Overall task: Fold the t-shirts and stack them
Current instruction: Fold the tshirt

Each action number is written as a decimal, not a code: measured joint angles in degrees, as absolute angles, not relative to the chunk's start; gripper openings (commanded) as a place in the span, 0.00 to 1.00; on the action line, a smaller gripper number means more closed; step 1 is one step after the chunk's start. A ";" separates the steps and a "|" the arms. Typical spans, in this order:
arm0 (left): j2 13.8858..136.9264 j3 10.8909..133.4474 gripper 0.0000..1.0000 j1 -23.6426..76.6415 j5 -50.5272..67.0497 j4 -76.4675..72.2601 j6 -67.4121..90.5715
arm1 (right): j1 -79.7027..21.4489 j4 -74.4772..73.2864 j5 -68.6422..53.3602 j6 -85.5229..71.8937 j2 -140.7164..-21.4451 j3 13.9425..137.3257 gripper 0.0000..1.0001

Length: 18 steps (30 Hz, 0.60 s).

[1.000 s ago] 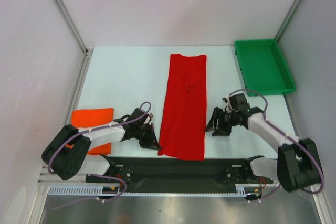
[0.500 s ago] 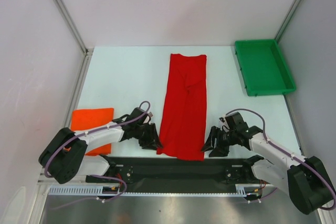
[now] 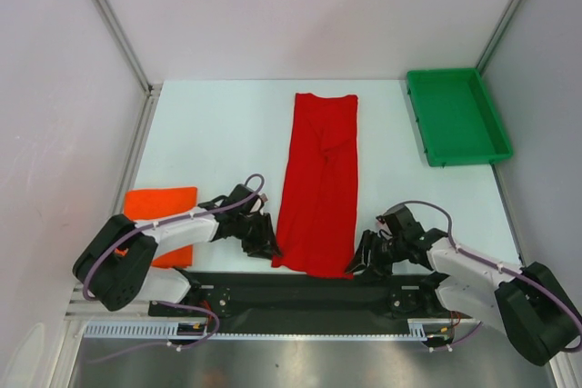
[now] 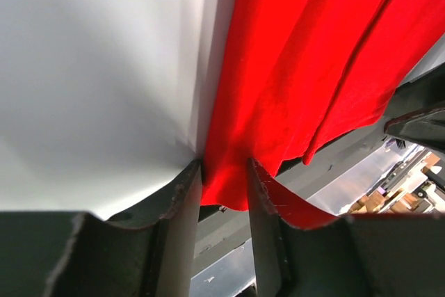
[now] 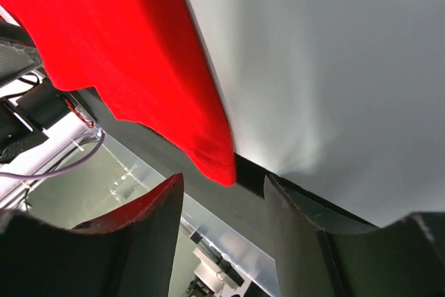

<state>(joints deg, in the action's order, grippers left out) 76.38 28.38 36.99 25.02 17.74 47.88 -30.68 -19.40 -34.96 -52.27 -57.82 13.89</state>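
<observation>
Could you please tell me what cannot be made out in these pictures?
- Orange t-shirt: top view, partly hidden under the left arm.
- Red t-shirt: both wrist views cut off its far end.
- Green tray: outside both wrist views.

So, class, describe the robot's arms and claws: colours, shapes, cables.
The left arm and right arm have white links and bulky black joints; a purplish cable loops along each. The left claw and right claw are black, each with two flat fingers.
</observation>
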 measured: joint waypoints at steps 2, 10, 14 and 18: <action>76.99 28.67 0.33 36.99 25.12 17.74 47.59 | -31.29 -17.65 -34.94 -53.69 -58.15 13.19 0.55; 77.87 28.97 0.41 36.99 25.67 17.54 47.48 | -33.30 -10.57 -35.51 -58.54 -63.26 12.75 0.47; 77.45 28.97 0.44 36.99 26.06 17.15 47.53 | -33.47 -9.04 -35.55 -59.53 -64.55 12.75 0.35; 77.34 28.95 0.43 36.99 26.11 17.19 47.51 | -33.52 -9.21 -33.87 -59.18 -64.64 12.95 0.00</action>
